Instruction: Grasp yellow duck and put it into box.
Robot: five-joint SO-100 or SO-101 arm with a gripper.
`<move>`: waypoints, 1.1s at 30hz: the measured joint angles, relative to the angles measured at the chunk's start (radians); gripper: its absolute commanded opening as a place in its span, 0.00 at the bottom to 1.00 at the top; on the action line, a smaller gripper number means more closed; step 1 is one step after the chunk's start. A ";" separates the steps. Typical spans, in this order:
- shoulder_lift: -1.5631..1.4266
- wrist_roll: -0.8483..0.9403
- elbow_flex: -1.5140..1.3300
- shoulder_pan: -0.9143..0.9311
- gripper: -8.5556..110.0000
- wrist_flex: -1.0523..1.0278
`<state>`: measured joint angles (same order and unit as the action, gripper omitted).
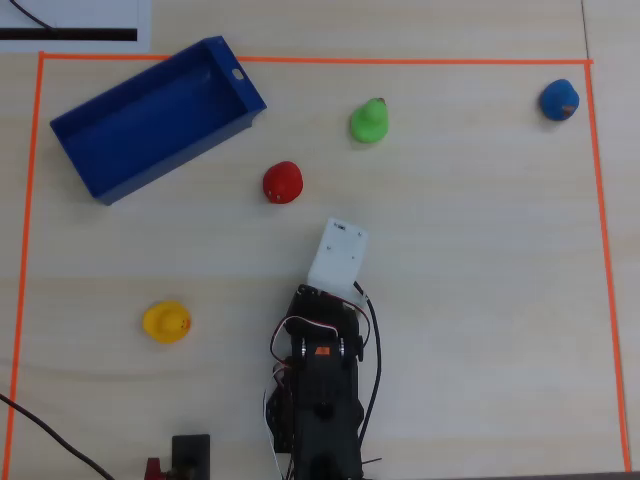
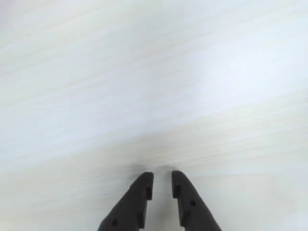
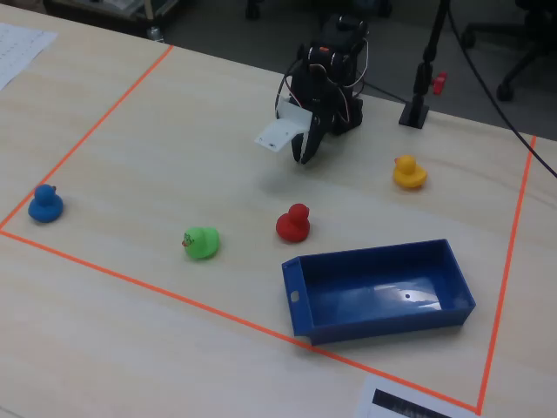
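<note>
The yellow duck (image 1: 166, 322) (image 3: 408, 171) stands alone on the pale wooden table, to the lower left of the arm in the overhead view. The blue box (image 1: 140, 130) (image 3: 374, 324) lies open-topped and empty at the upper left of that view. My gripper (image 2: 162, 175) (image 3: 302, 157) hangs just above bare table with its tips pointing down, far from duck and box. Its dark fingers (image 2: 139, 195) stand nearly together with only a narrow slit and nothing between them. From overhead the white wrist mount (image 1: 337, 255) hides the jaws.
A red duck (image 1: 282, 182) (image 3: 293, 224) sits between gripper and box. A green duck (image 1: 369, 121) and a blue duck (image 1: 559, 100) stand further off. Orange tape (image 1: 300, 60) frames the work area. A black stand (image 3: 416, 109) is beside the arm's base.
</note>
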<state>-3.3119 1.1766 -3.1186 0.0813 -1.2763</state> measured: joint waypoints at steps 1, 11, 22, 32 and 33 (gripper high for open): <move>0.000 0.000 0.000 0.000 0.09 0.000; 0.000 0.000 0.000 0.000 0.09 0.000; 0.000 0.000 0.000 0.000 0.18 0.000; 0.000 0.014 0.000 -0.011 0.12 0.000; 0.000 0.014 0.000 -0.011 0.13 0.000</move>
<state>-3.3119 1.1904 -3.1186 0.0706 -1.2763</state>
